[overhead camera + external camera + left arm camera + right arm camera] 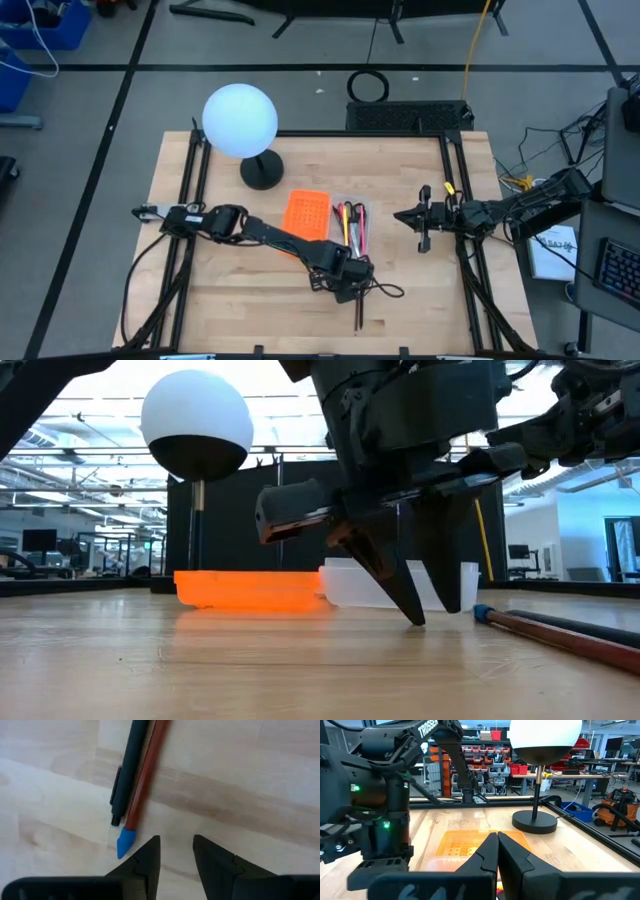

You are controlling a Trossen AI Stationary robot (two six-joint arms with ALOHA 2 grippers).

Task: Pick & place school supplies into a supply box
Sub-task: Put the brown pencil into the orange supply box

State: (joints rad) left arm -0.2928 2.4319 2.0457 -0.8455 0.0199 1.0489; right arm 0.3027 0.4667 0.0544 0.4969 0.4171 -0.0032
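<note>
A black pen (pixel 129 765) and a red-brown pencil (pixel 147 770) with a blue tip (pixel 125 842) lie side by side on the table, near its front edge (pixel 360 310). My left gripper (pixel 176 842) is open, fingers pointing down close to the tabletop (pixel 435 612), right beside the blue tip. The clear supply box (pixel 352 205) holds pink-red, yellow and black pens and sits next to the orange tray (pixel 305 213). My right gripper (pixel 425 218) is shut and hovers right of the box. I can make out the scissors in the clear box.
A white globe lamp (pixel 240 120) stands on a black round base (pixel 261 172) behind the orange tray (pixel 240 588). Black rails (pixel 190 200) run along the table's left and right sides. Bare wood lies at the table's front left (pixel 230 300).
</note>
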